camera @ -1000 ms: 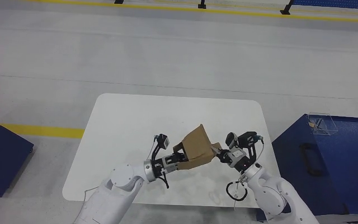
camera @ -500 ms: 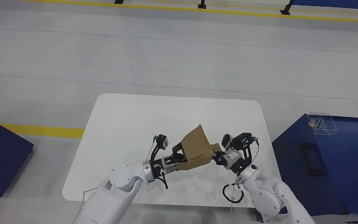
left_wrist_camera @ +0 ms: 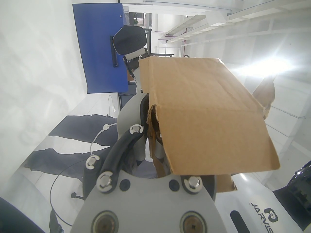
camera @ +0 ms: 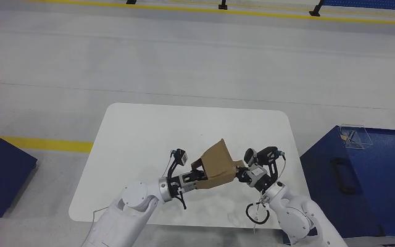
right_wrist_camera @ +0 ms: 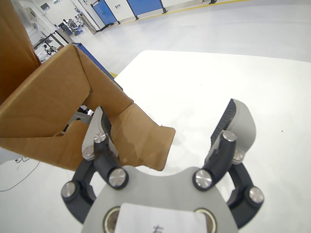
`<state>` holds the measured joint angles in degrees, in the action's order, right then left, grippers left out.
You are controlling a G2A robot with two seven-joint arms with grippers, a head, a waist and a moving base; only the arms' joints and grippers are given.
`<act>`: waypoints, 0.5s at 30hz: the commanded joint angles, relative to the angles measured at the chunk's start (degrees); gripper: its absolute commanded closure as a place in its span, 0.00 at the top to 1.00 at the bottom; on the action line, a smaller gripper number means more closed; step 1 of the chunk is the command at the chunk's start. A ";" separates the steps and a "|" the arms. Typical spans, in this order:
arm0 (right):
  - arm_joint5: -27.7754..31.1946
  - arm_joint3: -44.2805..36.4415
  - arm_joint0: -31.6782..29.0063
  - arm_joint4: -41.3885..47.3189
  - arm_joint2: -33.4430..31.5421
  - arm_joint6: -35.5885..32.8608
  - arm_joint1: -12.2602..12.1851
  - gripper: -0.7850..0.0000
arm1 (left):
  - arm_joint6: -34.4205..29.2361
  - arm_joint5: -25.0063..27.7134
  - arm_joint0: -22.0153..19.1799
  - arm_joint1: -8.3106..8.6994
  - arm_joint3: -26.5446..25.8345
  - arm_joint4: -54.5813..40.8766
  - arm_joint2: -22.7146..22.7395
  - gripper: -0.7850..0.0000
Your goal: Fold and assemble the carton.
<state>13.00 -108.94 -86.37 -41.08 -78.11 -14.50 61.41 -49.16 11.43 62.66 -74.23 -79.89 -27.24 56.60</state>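
Left gripper [camera: 192, 178] clamped the carton [camera: 217, 162]; right gripper [right_wrist_camera: 166, 112] gaped around 1 flap [right_wrist_camera: 143, 141] — it likely needed a square inward push.

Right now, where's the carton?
Top view: the carton is over the table's near side, between the left gripper and the open right gripper.

The carton [camera: 217, 163] hangs over the table [camera: 185, 126] between the left pincer [camera: 195, 176] and the right pincer [camera: 242, 171].
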 commanded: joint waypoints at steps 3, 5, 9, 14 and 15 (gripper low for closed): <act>1.03 -0.18 -0.51 3.58 -3.35 -0.17 -0.18 1.00 | -0.01 0.22 -0.11 -0.06 0.09 0.09 -0.10 0.00; 1.49 0.11 -0.89 7.04 -5.49 -1.02 -0.30 1.00 | -0.04 0.33 -0.11 -0.07 0.06 0.18 -0.12 0.00; 0.28 2.16 -0.73 10.07 -9.40 -2.96 -0.55 1.00 | -0.24 0.56 0.06 -0.07 -0.05 0.15 -0.09 0.00; -4.60 6.82 1.52 10.81 -8.90 -11.79 -0.69 1.00 | -0.36 0.59 0.12 -0.07 0.04 0.28 -0.06 0.00; -4.95 7.34 2.07 10.04 -8.09 -13.46 -0.69 1.00 | -0.32 0.57 0.11 -0.08 0.05 0.32 -0.07 0.00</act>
<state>8.44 -102.20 -84.84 -30.14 -86.98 -25.90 60.73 -49.54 12.06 62.79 -74.30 -79.87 -26.97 56.54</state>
